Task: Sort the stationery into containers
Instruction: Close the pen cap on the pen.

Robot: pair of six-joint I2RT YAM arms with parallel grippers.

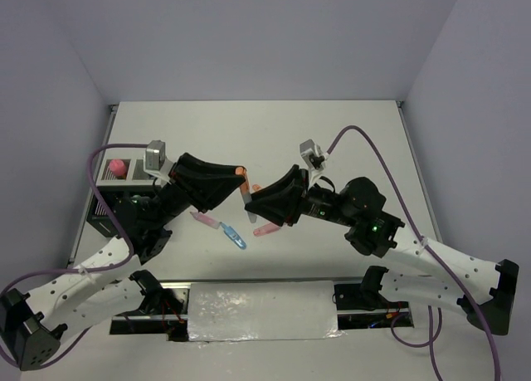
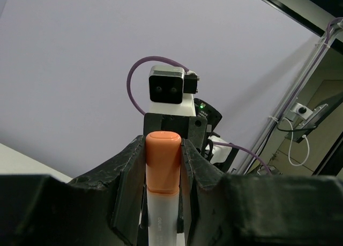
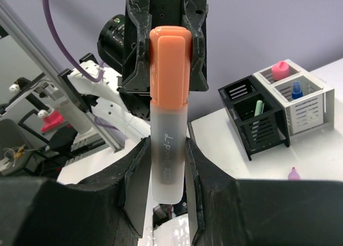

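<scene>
Above the desk's middle, we're holding the orange highlighter (image 3: 169,69) off the surface with both arms: the left gripper (image 2: 163,149) is pinching its cap end, the right gripper (image 3: 167,165) is pinching the frosted barrel. The organizer (image 3: 273,104) is sitting at the desk's left edge; a blue pen (image 1: 237,236) is lying near the front edge.

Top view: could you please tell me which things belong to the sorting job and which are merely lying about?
Job:
- orange highlighter
- organizer
- pink-capped tube
- left pink pen
- blue pen
- right pink pen

Lying about:
- purple cables
- white sheet at the near edge
</scene>
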